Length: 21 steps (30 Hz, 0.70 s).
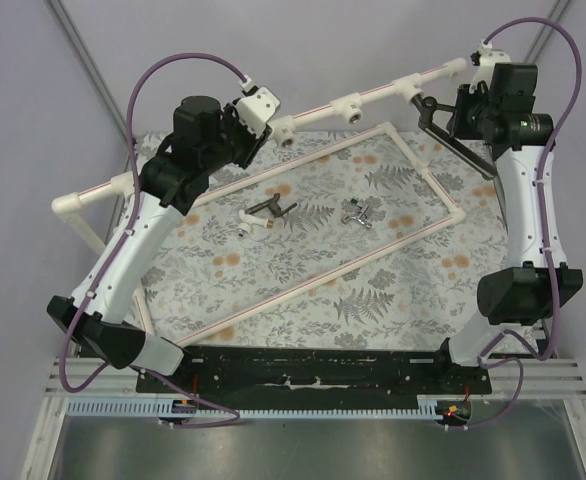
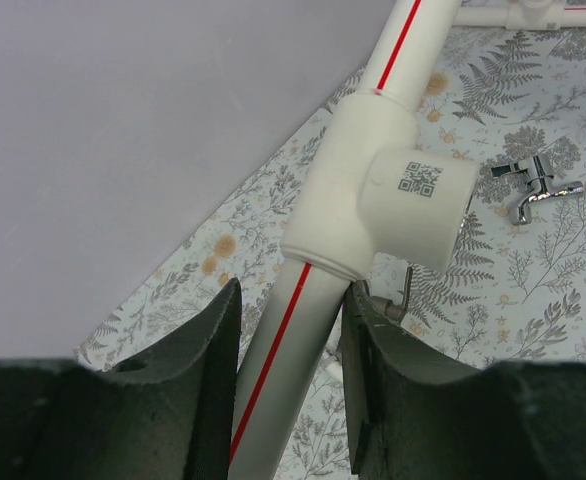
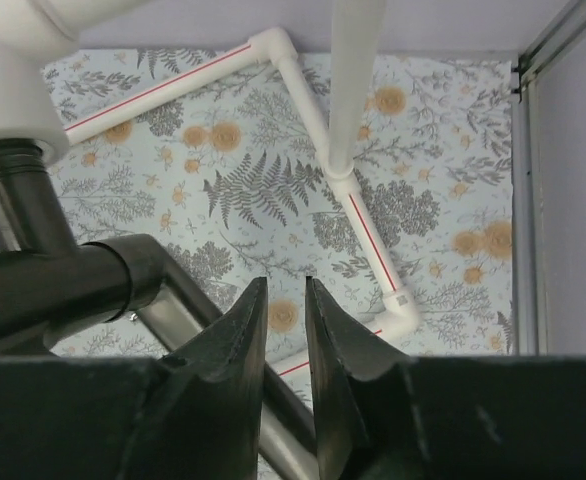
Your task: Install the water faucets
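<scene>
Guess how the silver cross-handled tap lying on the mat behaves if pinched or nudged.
The silver faucet looks like solid metal, so it is probably rigid and heavy for its size. Its polished finish may slip under a pinch. It lies on its side with its handle arms sticking out, so it likely skids or pivots rather than rolls.
</scene>
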### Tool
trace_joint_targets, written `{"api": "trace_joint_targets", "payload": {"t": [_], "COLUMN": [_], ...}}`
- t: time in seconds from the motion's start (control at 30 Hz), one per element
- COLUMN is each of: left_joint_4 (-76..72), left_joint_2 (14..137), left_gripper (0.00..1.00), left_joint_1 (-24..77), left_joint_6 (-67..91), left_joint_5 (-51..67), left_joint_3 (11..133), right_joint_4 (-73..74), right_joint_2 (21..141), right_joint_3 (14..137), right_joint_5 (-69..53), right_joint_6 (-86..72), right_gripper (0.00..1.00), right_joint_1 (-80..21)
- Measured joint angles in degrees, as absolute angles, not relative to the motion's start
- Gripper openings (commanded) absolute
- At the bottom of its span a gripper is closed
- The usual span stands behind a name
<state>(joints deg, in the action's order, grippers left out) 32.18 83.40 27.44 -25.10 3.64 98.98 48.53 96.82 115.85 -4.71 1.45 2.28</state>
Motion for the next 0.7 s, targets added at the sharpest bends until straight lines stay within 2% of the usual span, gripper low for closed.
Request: {"api": "trace_joint_targets", "payload": {"t": [0.1,0.27,0.43,0.7], "left_joint_4": [32.29,32.25,32.25,32.23], "left_joint_2": [83.31,83.29,83.20,83.20], "left_gripper": [0.02,0.02,0.02,0.02], "left_joint_1": [27.44,27.44,27.44,27.44], "left_joint_6": [-24.99,-24.71,-24.47,-24.10], "left_joint_5": [3.60,3.66,3.68,3.68], "left_joint_3": [98.98,98.98,98.98,98.98], "right_joint_4": [48.21,47.68,46.81,38.19], "right_joint_2": [96.44,94.30,89.34,75.61], "right_joint_3": [113.49,111.02,108.33,103.90], "right_joint_5": [-7.03,-8.43,-6.52,-10.57], "right_joint_6": [-0.34,-2.15,-1.61,5.39], "right_gripper": [0.33,0.56,0.73,0.79], "right_joint_1": [3.62,5.04,7.70,4.64]}}
